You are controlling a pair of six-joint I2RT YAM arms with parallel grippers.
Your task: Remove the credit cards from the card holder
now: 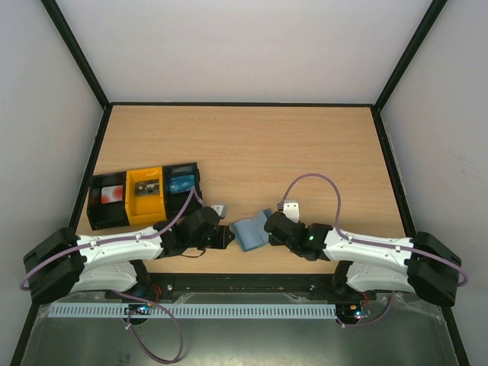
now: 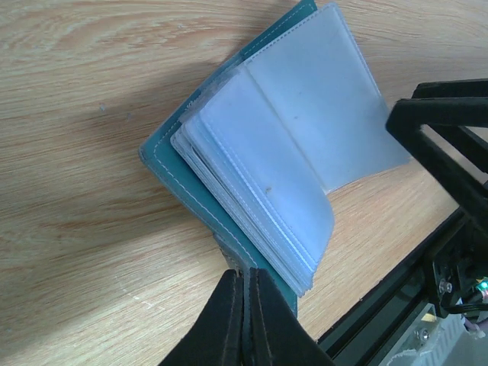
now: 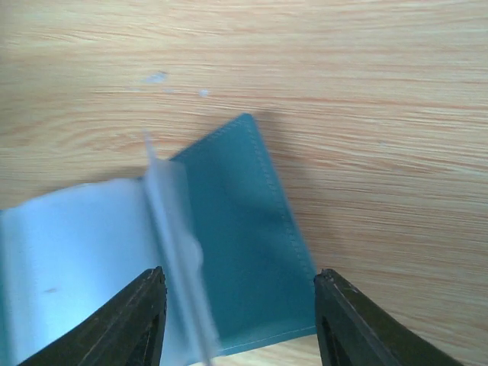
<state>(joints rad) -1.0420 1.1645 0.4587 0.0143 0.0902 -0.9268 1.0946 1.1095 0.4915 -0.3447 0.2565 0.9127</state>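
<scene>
The teal-blue card holder [image 1: 252,231] is held open above the table between my two arms. In the left wrist view its pale clear sleeves [image 2: 284,160] fan up from the teal cover [image 2: 177,177]. My left gripper [image 2: 245,286] is shut on the holder's corner at the cover edge. My right gripper [image 3: 238,305] is open, its fingers either side of the teal flap [image 3: 244,252], with a blurred clear sleeve [image 3: 175,252] standing up between them. No card shows in the sleeves. The right gripper also shows in the left wrist view [image 2: 446,145].
Three box trays stand at the left: black with a red item [image 1: 107,200], yellow [image 1: 146,194], black with a blue item [image 1: 182,185]. A small white piece [image 1: 290,207] is fixed to the back of the right gripper. The table's front edge and black rail [image 2: 381,305] are close.
</scene>
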